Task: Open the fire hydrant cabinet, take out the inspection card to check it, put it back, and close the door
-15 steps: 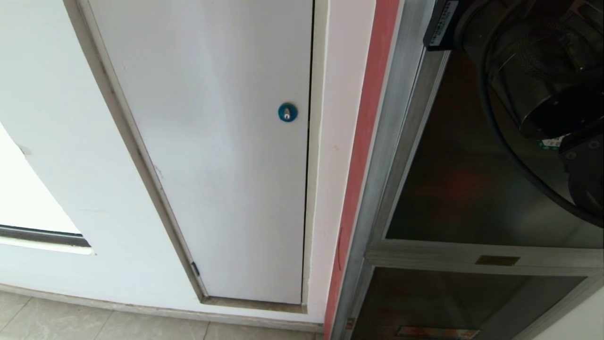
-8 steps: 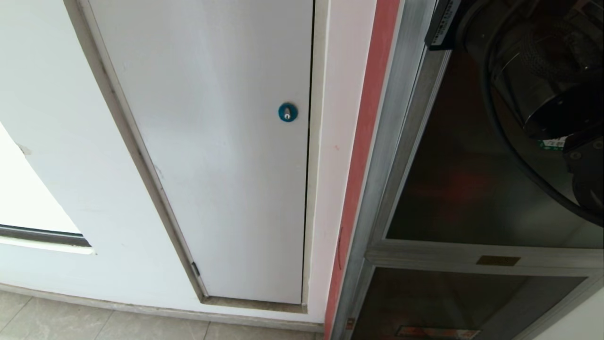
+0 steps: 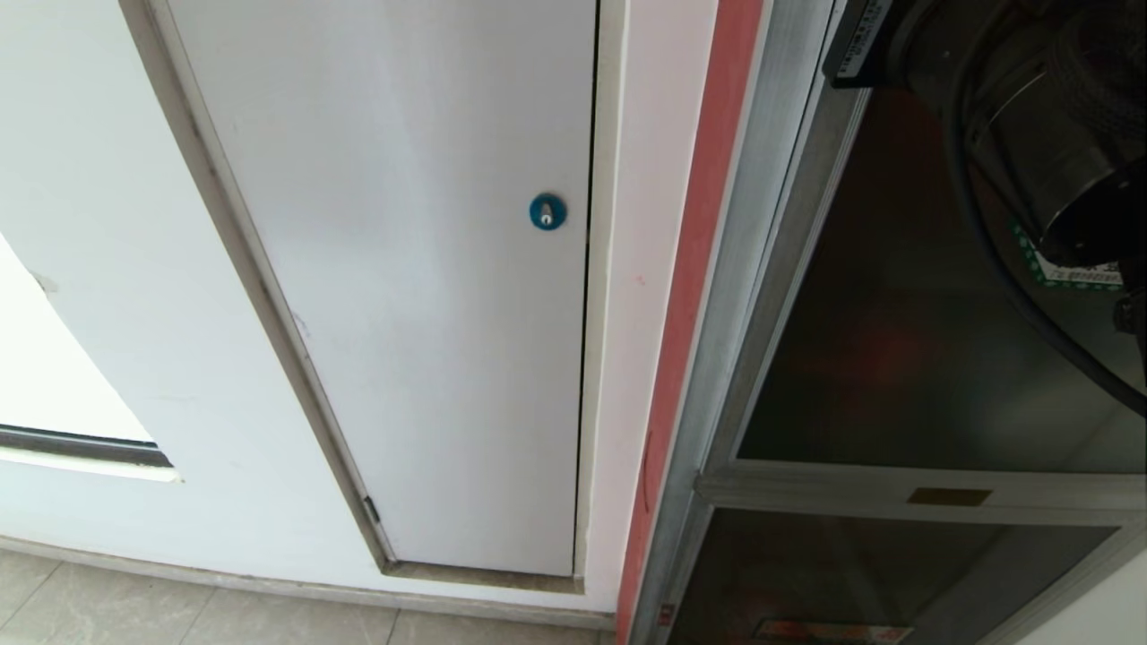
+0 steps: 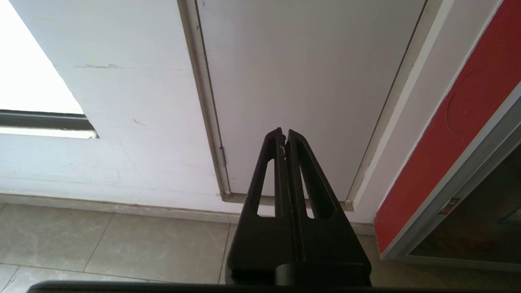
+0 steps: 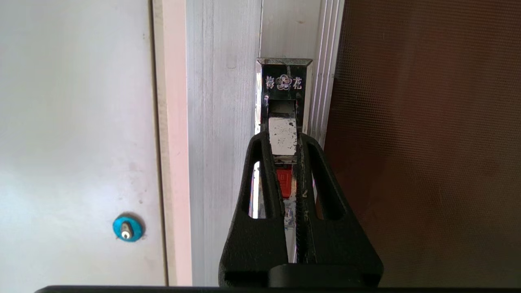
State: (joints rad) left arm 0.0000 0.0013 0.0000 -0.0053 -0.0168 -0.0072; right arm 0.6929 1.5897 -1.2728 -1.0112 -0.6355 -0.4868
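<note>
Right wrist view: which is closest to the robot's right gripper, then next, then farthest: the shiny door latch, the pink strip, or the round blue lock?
From the right gripper:
1. Shiny door latch, gripped between its fingers.
2. Pink strip, across the silver frame.
3. Round blue lock, farther out on the white panel door.

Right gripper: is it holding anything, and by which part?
The right gripper is shut on the door latch handle, pinching its silver pull tab; left gripper holds nothing.
</note>
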